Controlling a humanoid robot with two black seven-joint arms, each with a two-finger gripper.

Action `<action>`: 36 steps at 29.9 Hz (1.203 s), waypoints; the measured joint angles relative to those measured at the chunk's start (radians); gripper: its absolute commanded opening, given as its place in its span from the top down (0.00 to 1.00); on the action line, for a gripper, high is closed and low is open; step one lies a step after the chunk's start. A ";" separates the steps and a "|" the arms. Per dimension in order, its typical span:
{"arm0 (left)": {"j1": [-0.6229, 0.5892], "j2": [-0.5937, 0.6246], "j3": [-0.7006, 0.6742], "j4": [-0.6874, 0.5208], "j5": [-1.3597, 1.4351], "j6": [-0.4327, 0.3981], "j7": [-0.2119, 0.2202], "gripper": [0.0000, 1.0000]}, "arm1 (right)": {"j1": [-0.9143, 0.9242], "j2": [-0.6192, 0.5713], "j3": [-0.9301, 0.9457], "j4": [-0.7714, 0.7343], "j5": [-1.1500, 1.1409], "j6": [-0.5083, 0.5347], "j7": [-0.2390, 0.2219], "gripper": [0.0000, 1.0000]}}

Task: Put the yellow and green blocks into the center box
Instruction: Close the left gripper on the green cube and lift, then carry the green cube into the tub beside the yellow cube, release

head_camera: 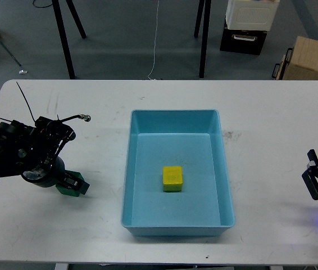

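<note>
The yellow block (173, 178) lies inside the light blue center box (174, 115), near its middle. The green block (68, 189) sits on the white table left of the box, mostly covered by my left gripper (78, 183). That gripper is down at the block, with one dark finger (83, 183) lying over the block's right side. The other finger is hidden, so I cannot tell whether it grips. My right gripper (315, 175) is small and dark at the right edge, away from both blocks.
The white table (271, 112) carries only the box and the green block. Thin wires stick up from my left arm (18, 154). Beyond the far edge are stand legs (204, 39), a cardboard box (310, 59) and a black case (243, 39).
</note>
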State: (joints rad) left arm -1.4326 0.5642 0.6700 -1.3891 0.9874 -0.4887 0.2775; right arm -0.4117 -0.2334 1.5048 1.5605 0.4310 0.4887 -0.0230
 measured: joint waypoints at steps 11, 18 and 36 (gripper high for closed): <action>-0.099 0.016 -0.075 -0.031 0.003 0.000 -0.006 1.00 | -0.031 0.000 0.008 0.003 0.000 0.000 -0.002 0.00; -0.370 -0.072 -0.181 -0.054 -0.189 0.000 -0.022 1.00 | -0.039 0.000 0.015 0.005 0.000 0.000 -0.002 0.00; -0.361 -0.549 -0.131 0.111 -0.273 0.000 -0.077 0.94 | -0.043 0.000 0.029 -0.016 0.000 0.000 -0.002 0.00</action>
State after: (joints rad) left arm -1.7938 0.0149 0.5386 -1.2785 0.7140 -0.4888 0.2010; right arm -0.4551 -0.2331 1.5335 1.5445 0.4310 0.4886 -0.0246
